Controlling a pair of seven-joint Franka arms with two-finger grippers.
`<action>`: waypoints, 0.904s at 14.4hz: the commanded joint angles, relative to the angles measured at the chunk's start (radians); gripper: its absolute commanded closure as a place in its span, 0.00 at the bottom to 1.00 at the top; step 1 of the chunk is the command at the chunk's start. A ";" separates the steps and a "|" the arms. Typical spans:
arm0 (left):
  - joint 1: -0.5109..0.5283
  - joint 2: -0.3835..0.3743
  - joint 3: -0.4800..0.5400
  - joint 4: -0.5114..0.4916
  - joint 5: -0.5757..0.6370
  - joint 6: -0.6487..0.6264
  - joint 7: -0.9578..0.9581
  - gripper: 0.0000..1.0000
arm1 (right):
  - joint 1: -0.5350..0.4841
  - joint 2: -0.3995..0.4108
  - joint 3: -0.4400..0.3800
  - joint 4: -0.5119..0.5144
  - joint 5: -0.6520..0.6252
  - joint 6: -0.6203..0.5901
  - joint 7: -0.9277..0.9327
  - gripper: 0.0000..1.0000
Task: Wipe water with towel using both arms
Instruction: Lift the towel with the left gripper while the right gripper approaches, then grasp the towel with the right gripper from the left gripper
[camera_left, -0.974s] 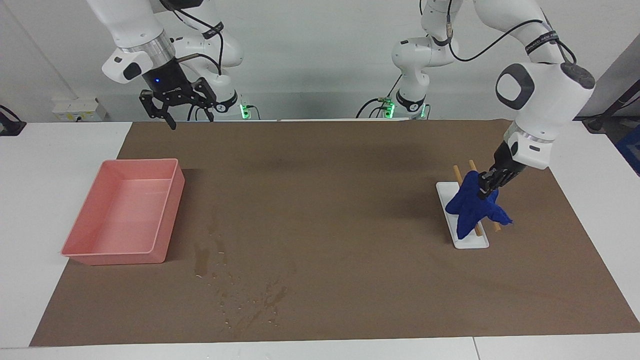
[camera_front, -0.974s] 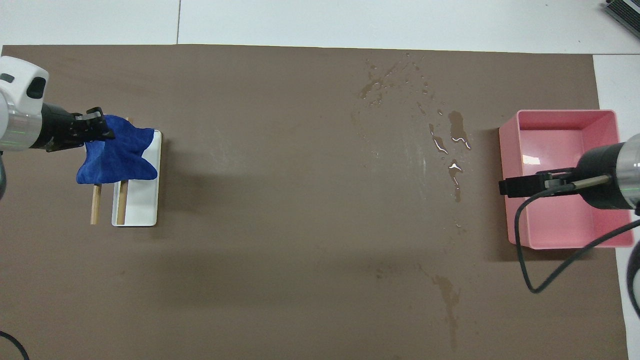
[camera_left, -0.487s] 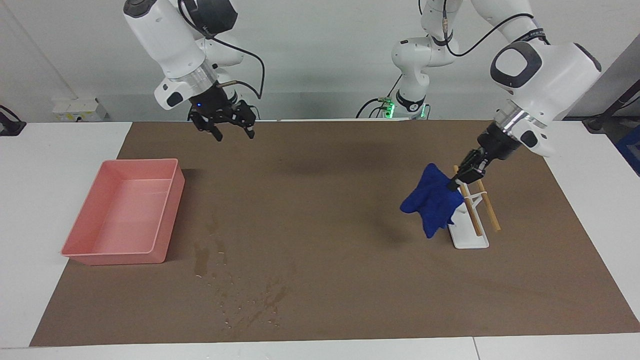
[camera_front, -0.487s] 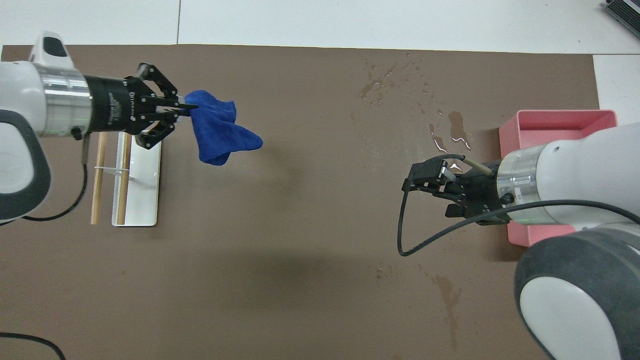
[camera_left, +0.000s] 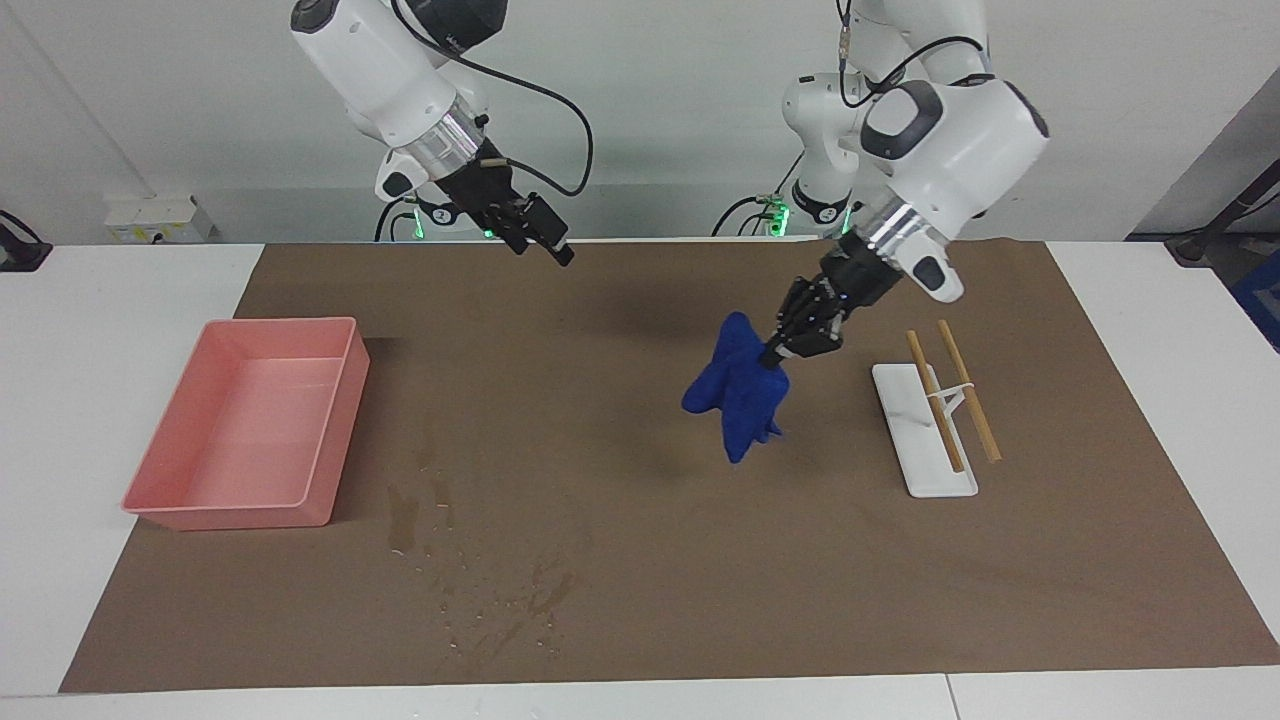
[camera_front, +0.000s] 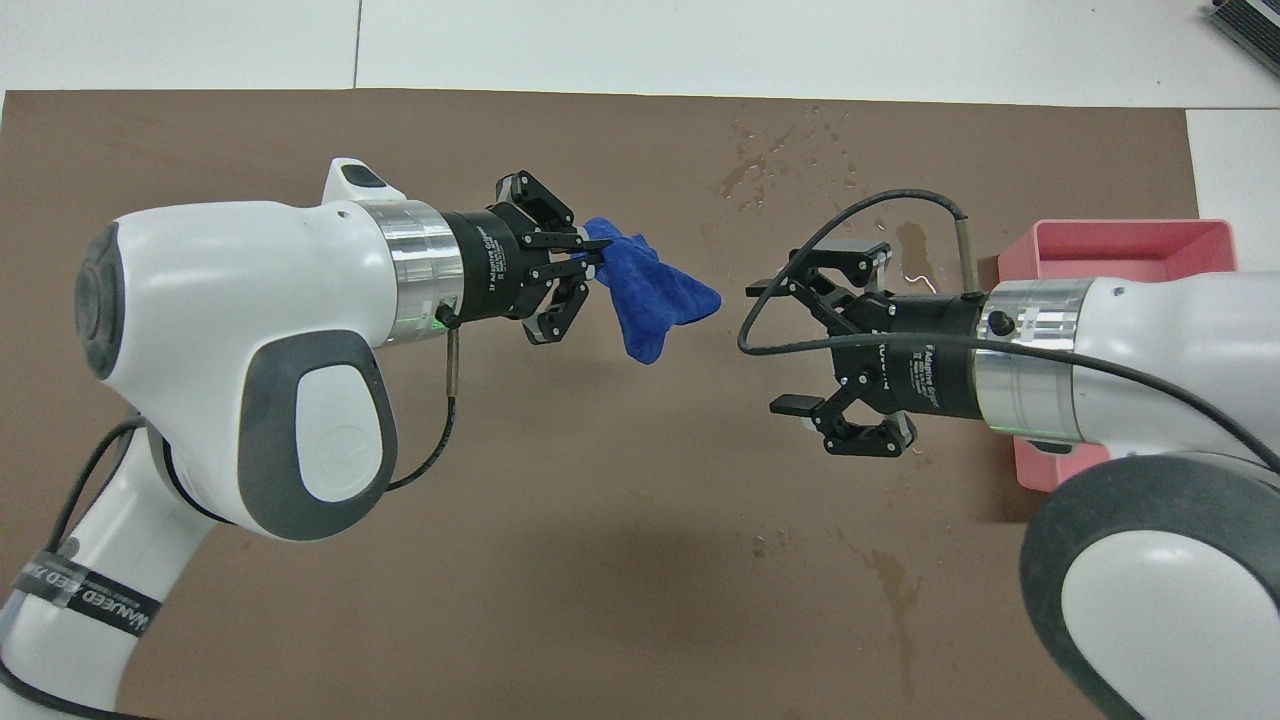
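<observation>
We see the left gripper (camera_left: 771, 359) pinched shut on one corner of the towel (camera_left: 738, 396), which hangs limp over the middle of the brown mat (camera_left: 660, 560). Soft and light, it will drape. The right gripper (camera_front: 800, 345), jaws wide and empty, should take a free hanging corner. The water (camera_left: 480, 590) lies near the pink tray (camera_left: 340, 420).

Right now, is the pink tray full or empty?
Empty: the pink tray shows only its bare pink floor, with nothing lying in it.
</observation>
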 joint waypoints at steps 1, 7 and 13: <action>-0.019 -0.014 0.016 -0.015 -0.097 0.053 -0.086 1.00 | 0.004 -0.005 -0.003 -0.043 0.053 0.072 0.083 0.00; -0.054 -0.037 -0.007 -0.003 -0.104 0.073 -0.137 1.00 | 0.093 0.135 -0.003 -0.060 0.142 0.250 0.079 0.00; -0.088 -0.043 -0.052 -0.018 -0.104 0.134 -0.161 1.00 | 0.127 0.173 -0.003 -0.031 0.147 0.276 0.065 0.00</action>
